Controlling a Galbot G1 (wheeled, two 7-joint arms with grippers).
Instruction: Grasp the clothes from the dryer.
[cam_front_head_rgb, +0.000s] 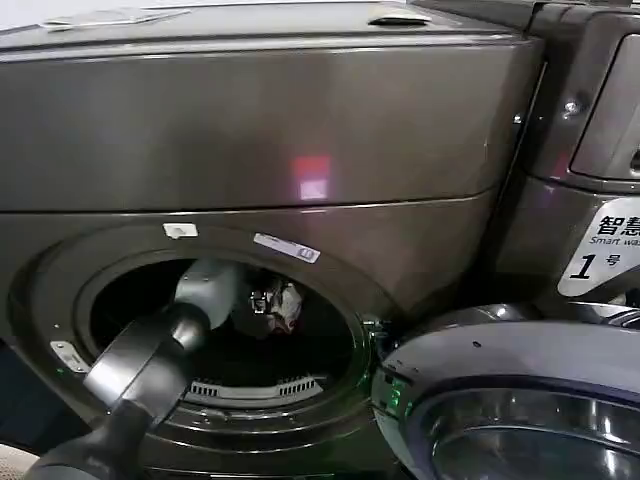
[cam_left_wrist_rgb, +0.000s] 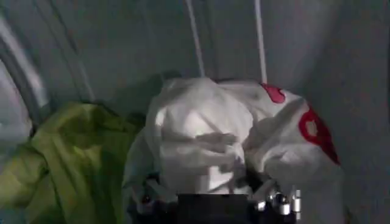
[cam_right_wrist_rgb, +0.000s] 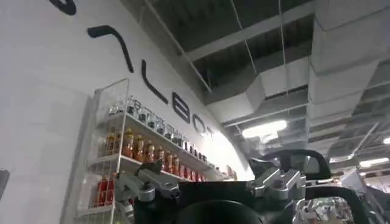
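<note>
The left gripper (cam_front_head_rgb: 268, 300) reaches through the dryer (cam_front_head_rgb: 250, 130) porthole to the clothes (cam_left_wrist_rgb: 213, 140) deep in the drum, its fingers open around white cloth, apparently ready to grasp them. The right gripper (cam_right_wrist_rgb: 216, 185) idles elsewhere, fingers apart.

White label (cam_front_head_rgb: 603, 250) at the head view's right edge reading "1", "Smart wa…" and Chinese characters, large dark wall lettering (cam_right_wrist_rgb: 131, 67) partly cut off, illegible

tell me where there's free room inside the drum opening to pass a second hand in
The dryer porthole is crowded on its left side by the left arm, whose left gripper is at the clothes. Free room: the dark right half, beside the open door, and above the lower rim.
</note>
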